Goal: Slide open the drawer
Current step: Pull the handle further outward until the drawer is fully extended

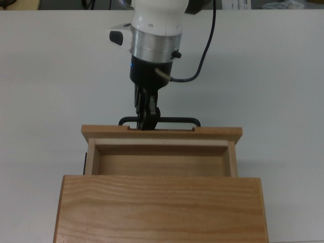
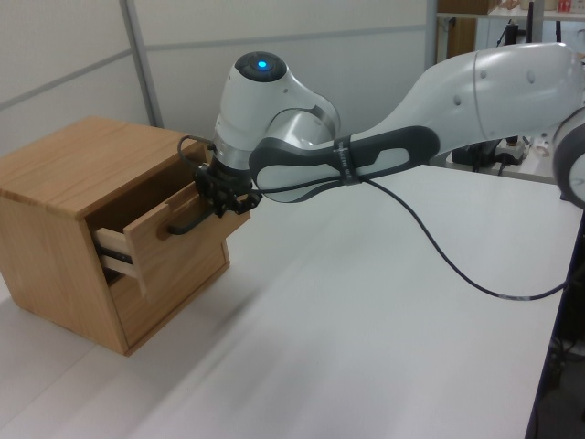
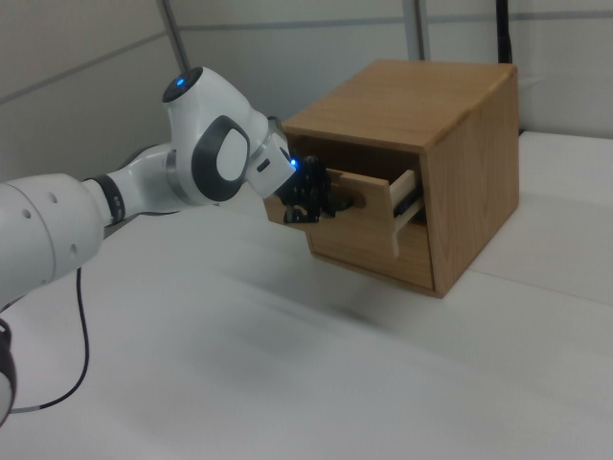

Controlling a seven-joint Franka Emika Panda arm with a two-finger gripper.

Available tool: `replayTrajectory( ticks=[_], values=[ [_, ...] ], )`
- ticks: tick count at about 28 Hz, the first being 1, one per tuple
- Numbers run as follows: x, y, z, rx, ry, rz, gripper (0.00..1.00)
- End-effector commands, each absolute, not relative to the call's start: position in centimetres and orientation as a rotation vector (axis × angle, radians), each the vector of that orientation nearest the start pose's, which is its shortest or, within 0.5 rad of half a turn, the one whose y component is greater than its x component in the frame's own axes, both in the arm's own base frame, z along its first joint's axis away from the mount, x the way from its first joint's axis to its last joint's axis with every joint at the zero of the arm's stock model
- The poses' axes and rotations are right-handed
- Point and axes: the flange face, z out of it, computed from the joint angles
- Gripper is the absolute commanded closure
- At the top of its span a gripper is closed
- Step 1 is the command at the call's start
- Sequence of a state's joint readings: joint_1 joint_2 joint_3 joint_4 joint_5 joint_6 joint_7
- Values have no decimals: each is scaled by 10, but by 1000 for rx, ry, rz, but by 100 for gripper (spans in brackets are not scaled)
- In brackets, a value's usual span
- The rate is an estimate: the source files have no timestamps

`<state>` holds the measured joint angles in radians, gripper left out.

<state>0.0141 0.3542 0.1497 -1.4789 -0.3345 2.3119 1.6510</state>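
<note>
Top view: tool (image 1: 147, 123) was clamped on the black handle (image 1: 174, 121), fingers narrow around the bar left of its middle. Drawer (image 1: 162, 134) stood partly out of the cabinet (image 1: 162, 207) on the bench (image 1: 278, 91), its inside showing. Judged mid-pull; next move calls for a straight pull outward, grip held.

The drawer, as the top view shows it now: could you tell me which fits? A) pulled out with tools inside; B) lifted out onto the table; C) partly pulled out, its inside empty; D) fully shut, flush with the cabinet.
C: the drawer juts out of the cabinet, its bare wooden floor showing, with the gripper at its black handle.
</note>
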Motion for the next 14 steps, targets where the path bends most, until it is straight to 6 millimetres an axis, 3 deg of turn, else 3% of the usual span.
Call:
replayTrajectory(
  ticks=[1, 14],
  values=[
    [660, 92, 548, -2248, 1761, -705, 100],
    [602, 90, 549, -2292, 1775, -661, 100]
  ],
)
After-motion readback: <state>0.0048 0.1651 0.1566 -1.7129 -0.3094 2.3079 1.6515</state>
